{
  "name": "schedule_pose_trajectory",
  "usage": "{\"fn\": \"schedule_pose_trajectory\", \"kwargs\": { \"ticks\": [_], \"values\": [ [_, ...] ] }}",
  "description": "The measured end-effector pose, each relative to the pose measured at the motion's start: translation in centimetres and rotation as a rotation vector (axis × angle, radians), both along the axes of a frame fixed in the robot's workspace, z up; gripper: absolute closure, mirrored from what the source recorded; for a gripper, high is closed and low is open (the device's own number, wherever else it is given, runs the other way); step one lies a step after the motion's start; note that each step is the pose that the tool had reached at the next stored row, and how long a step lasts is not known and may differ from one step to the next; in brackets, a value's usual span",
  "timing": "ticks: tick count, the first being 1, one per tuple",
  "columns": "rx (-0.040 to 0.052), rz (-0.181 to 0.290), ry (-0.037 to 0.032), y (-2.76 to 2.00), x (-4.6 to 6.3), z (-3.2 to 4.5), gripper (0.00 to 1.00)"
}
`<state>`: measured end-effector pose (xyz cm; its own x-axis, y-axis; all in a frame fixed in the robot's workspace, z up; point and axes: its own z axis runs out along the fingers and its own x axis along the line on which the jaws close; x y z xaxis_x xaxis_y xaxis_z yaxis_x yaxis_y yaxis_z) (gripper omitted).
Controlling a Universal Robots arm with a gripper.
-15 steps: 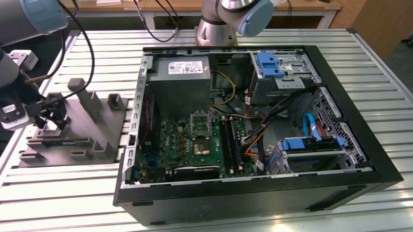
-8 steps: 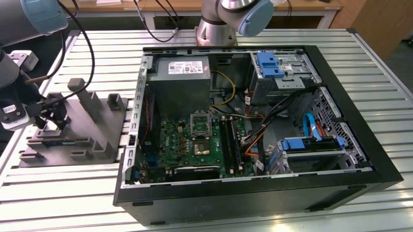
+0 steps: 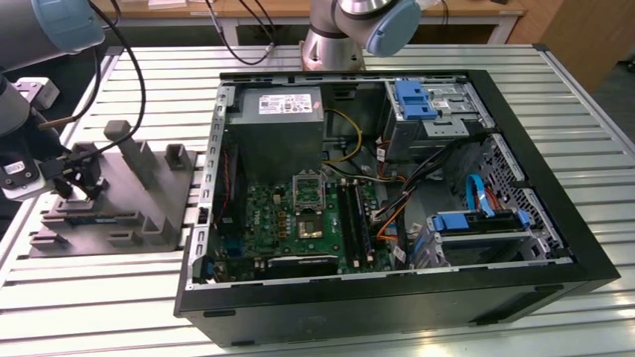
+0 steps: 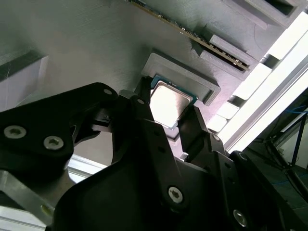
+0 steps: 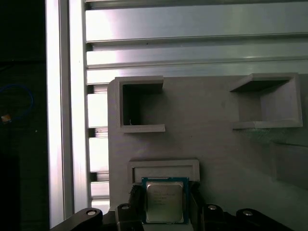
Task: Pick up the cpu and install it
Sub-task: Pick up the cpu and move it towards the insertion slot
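The cpu point(image 5: 164, 201), a small square chip with a pale silvery top and a green rim, lies on the grey moulded tray point(image 3: 149, 193) just in front of a low raised frame point(image 5: 163, 169). In the second wrist view the cpu point(image 4: 169, 102) sits between two black fingers point(image 4: 144, 120). My gripper point(image 4: 168, 108) is shut on the cpu, one finger against each of two opposite edges. In the exterior view the gripper point(image 3: 79, 186) is low over the tray, at that view's left. The motherboard's empty socket point(image 3: 308, 191) lies inside the open computer case point(image 3: 555, 253).
The tray carries several upright posts and pockets point(image 3: 134, 152) close to the gripper. A memory stick point(image 4: 202, 41) lies in a tray slot near the cpu. The slatted metal table point(image 3: 100, 297) runs all round. A grey power supply box point(image 3: 282, 126), cables and blue drive bays fill the case.
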<state>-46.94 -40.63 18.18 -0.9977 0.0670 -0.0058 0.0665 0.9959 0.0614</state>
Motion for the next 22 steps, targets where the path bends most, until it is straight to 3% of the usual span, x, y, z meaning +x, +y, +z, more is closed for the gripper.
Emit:
{"fn": "schedule_pose_trajectory", "kwargs": {
  "ticks": [7, 19, 22],
  "values": [
    [-0.0001, 0.0, 0.0009, 0.0, 0.0, 0.26, 0.53],
    [0.0, 0.0, 0.0051, 0.0, 0.0, 1.96, 0.53],
    [0.0003, 0.0, 0.0059, 0.0, 0.0, 2.05, 0.53]
  ]
}}
